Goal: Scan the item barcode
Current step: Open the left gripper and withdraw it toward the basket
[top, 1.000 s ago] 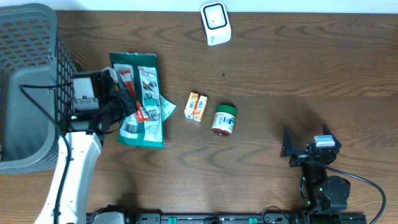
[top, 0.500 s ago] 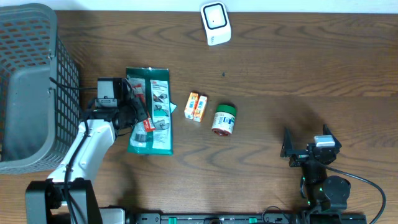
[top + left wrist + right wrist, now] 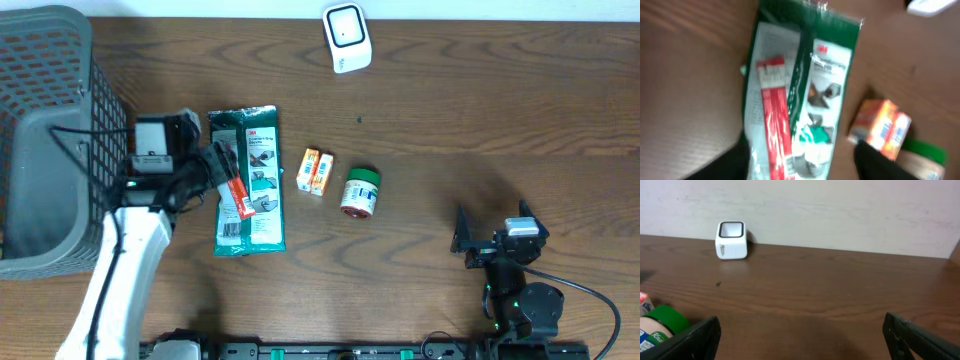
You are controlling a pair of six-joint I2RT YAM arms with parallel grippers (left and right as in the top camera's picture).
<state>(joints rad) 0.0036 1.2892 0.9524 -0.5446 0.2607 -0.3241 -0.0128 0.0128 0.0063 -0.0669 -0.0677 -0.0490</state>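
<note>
The item, a green and white package with a red strip, lies flat on the table left of centre. My left gripper is over the package's left side with its jaws open. In the left wrist view the package runs between the two dark fingers, and the right finger stands apart from it. The white barcode scanner stands at the table's far edge, also seen from the right wrist as the scanner. My right gripper rests open at the front right, holding nothing.
A grey mesh basket fills the far left. Two orange boxes and a green-lidded jar lie just right of the package. The jar shows at the lower left of the right wrist view.
The left gripper has gone from shut to open and let go of the package, which moved right from the basket side and straightened. The right arm has not moved.
</note>
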